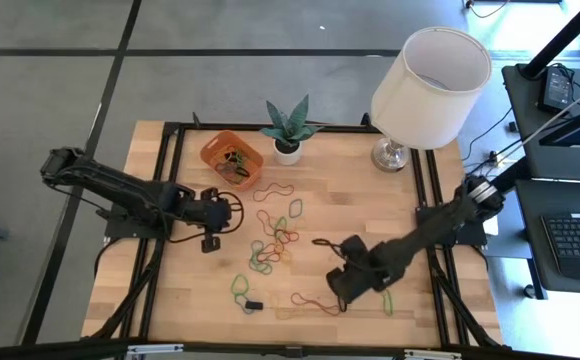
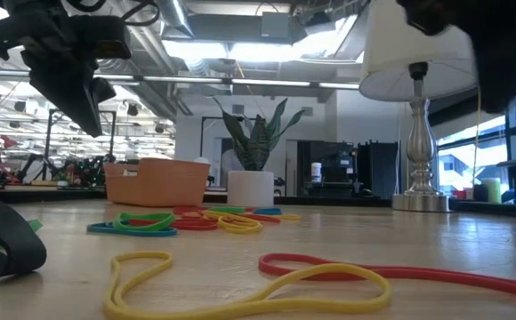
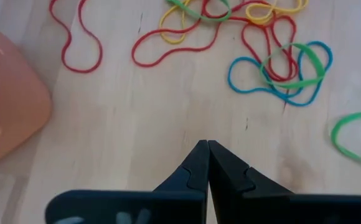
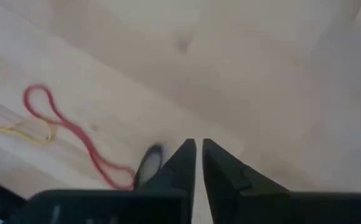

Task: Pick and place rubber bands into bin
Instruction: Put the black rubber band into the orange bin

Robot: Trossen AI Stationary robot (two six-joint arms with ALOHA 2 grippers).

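Rubber bands (image 1: 275, 240) in red, yellow, green, blue and black lie loose in the middle of the table, and they also show in the low view (image 2: 187, 220). The orange bin (image 1: 232, 155) stands at the far side with a few bands inside it. My left gripper (image 1: 232, 208) hovers near of the bin and left of the pile. In its wrist view it (image 3: 207, 144) is shut and empty over bare wood. My right gripper (image 1: 335, 287) is held well above the table near the table's near edge. Its fingers (image 4: 198, 146) are just starting to open, beside a red band (image 4: 75, 134).
A potted plant (image 1: 288, 135) stands just right of the bin. A lamp with a white shade (image 1: 430, 75) is at the far right corner. A small black piece (image 1: 254, 304) lies by a green band (image 1: 240, 288) near the near edge. Bare wood lies left of the pile.
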